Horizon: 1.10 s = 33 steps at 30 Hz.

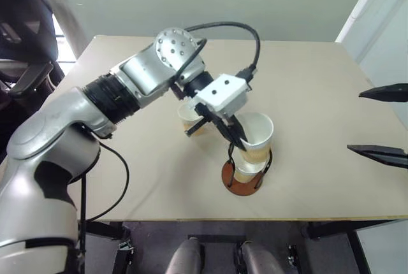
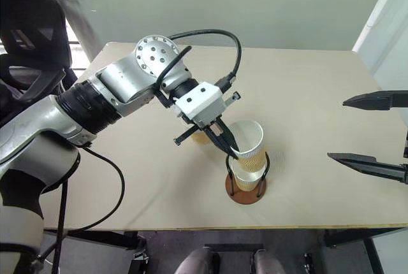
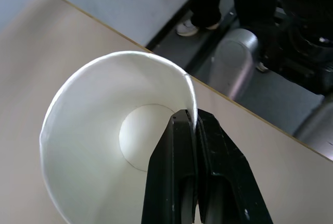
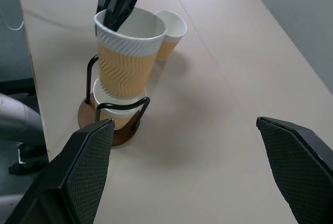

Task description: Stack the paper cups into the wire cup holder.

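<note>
Left gripper (image 2: 231, 151) clenched on rim of cup (image 2: 247, 141), one finger inside; cup seemingly nested in another within holder (image 4: 112, 125) on table (image 1: 306, 95); third cup (image 4: 170, 34) just behind; right gripper (image 4: 182, 172) spread wide, well apart.

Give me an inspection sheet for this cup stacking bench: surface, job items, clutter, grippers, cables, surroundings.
Surface: beige table, flat and bare apart from the job's things.
Job's things: wire holder on a brown disc base near the front edge, one cup seated in it; second cup partly nested into that one, tilted; third cup upright on the table behind the holder.
Clutter: nothing seen.
Grippers: left gripper shut on the second cup's rim, one finger inside and one outside; right gripper open, holding nothing, off to the right of the holder.
Cables: black cable looping over the left wrist; another hanging by the left arm.
Surroundings: grey wall behind; black chair at the left.
</note>
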Each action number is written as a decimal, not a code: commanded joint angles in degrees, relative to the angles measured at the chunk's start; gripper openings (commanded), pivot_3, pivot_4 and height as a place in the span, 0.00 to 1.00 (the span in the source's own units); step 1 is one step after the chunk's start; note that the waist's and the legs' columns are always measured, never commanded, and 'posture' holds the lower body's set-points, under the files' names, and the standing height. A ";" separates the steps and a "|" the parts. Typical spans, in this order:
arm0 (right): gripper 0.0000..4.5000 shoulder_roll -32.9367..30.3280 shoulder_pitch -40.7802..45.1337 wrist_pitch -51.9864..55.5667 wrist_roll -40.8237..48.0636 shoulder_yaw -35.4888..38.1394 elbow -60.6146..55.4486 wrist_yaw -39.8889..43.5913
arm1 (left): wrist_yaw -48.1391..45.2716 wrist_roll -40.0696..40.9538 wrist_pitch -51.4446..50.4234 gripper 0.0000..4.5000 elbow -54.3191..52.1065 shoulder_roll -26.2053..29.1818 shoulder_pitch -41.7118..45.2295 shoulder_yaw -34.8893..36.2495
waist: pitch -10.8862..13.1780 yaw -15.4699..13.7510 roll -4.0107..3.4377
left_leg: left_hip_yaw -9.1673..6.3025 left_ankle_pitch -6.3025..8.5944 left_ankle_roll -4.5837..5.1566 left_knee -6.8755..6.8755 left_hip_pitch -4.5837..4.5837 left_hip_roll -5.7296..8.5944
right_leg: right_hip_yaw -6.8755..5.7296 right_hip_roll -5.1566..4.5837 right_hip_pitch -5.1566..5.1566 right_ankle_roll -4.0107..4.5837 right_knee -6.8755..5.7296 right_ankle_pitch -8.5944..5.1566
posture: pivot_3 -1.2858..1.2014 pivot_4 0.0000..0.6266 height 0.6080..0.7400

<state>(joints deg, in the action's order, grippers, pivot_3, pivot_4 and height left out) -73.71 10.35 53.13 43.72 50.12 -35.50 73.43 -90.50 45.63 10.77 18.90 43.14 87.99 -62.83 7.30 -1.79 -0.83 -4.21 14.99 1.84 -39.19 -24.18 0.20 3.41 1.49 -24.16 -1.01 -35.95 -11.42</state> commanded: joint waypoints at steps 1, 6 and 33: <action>1.00 -0.77 0.27 -0.46 0.53 2.14 0.20 -0.62 | -2.00 -0.75 1.08 0.01 -0.64 0.36 1.40 0.06 | 0.00 0.00 0.00 | 0.00 0.00 0.00 -0.01 0.00 0.00 | 0.00 0.00 0.00 0.00 0.00 0.00 | 0.52 0.24 1.00; 1.00 -1.07 0.53 -1.34 0.67 1.08 0.75 -0.91 | -2.00 -2.74 1.33 0.01 0.67 -0.65 0.80 0.41 | 0.00 -0.01 0.00 | 0.01 -0.01 0.00 -0.05 0.00 0.00 | 0.01 0.00 0.02 -0.02 0.00 0.01 | 0.52 0.24 1.00; 1.00 -1.34 0.44 -2.63 0.89 -1.28 0.84 -2.05 | -2.00 -4.83 -0.35 1.00 5.95 -3.93 -1.45 5.48 | 0.00 -0.02 0.00 | 0.03 0.01 0.03 -0.06 0.00 0.01 | 0.02 0.00 0.03 -0.10 0.00 0.03 | 0.52 0.24 1.00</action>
<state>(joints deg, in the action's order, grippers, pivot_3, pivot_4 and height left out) -74.02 10.35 51.53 44.28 48.26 -35.06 71.59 -90.54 40.84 10.80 24.01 39.12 86.07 -60.92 7.30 -1.82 -0.83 -4.18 15.00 1.87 -39.25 -24.18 0.20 3.42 1.49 -24.13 -1.12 -35.95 -11.39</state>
